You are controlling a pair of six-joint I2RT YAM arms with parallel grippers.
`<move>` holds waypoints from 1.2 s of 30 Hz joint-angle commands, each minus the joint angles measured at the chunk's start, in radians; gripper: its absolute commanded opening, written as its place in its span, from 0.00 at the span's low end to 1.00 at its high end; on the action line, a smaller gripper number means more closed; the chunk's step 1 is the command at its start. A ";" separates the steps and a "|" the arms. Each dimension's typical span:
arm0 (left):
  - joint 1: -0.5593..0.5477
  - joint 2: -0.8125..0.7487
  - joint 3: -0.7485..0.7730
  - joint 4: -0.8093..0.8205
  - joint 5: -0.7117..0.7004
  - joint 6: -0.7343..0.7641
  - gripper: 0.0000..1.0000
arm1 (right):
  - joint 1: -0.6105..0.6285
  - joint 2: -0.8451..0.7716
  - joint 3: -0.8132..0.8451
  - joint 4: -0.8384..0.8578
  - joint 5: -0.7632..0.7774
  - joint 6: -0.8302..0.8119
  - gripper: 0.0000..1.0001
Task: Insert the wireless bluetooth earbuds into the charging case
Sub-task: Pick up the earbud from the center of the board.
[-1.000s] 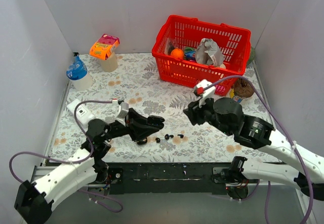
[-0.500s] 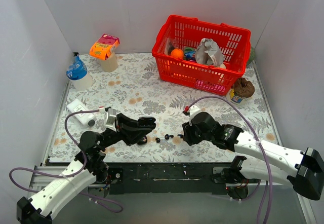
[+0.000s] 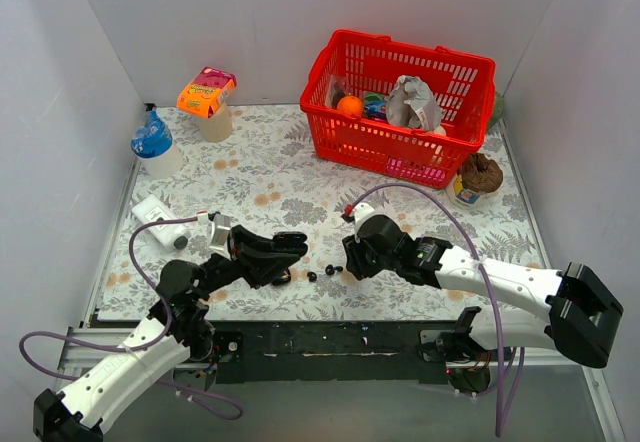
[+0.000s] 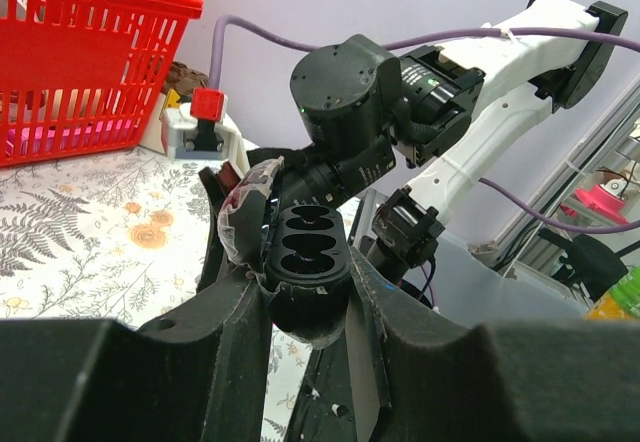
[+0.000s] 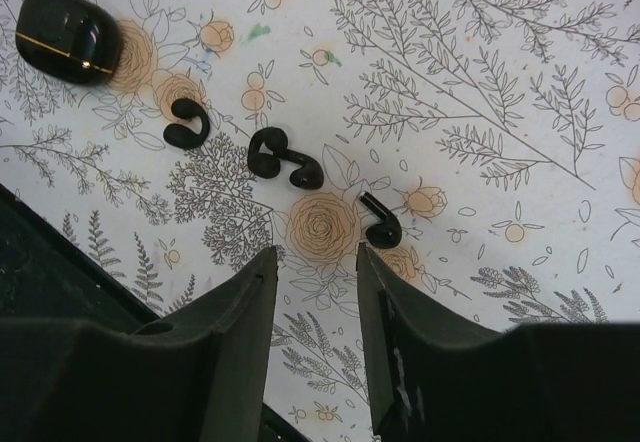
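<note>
Right claw point(image 5: 314, 262) shifted left | earbuds point(image 5: 266, 152) black, hooked | charging case point(image 4: 305, 247) gripped

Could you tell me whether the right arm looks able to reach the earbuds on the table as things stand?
Probably yes: the right gripper hangs open just above the earbuds, which lie loose on the cloth with nothing covering them.
</note>
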 commanded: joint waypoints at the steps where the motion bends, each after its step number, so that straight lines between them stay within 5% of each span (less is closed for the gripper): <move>1: -0.004 -0.027 0.006 -0.030 -0.009 0.013 0.00 | -0.005 -0.042 -0.010 0.092 0.036 0.004 0.45; 15: -0.004 -0.049 -0.006 -0.033 -0.023 0.008 0.00 | 0.009 0.151 0.085 0.156 -0.162 -0.026 0.44; 36: -0.004 -0.070 -0.013 -0.056 -0.033 0.007 0.00 | 0.034 0.328 0.159 0.187 -0.198 0.006 0.48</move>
